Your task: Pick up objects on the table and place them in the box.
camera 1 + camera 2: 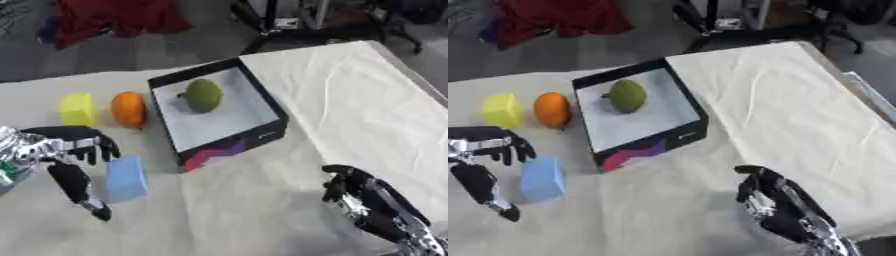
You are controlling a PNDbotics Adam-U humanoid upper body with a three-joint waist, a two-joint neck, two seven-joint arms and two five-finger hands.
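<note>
1. Left eye view: our left hand [66, 150] hangs just beside the blue block [126, 178], thumb and fingers apart, holding nothing. We should close around its long sides, then lift it over the box [262, 132] wall
2. Right eye view: our right hand [780, 210] rests idle, fingers relaxed. The green fruit [626, 95] already lies inside; the orange [551, 109] and yellow block [501, 110] wait outside

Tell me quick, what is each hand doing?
Left hand: open, holding nothing, beside the blue block.
Right hand: open, holding nothing.
</note>
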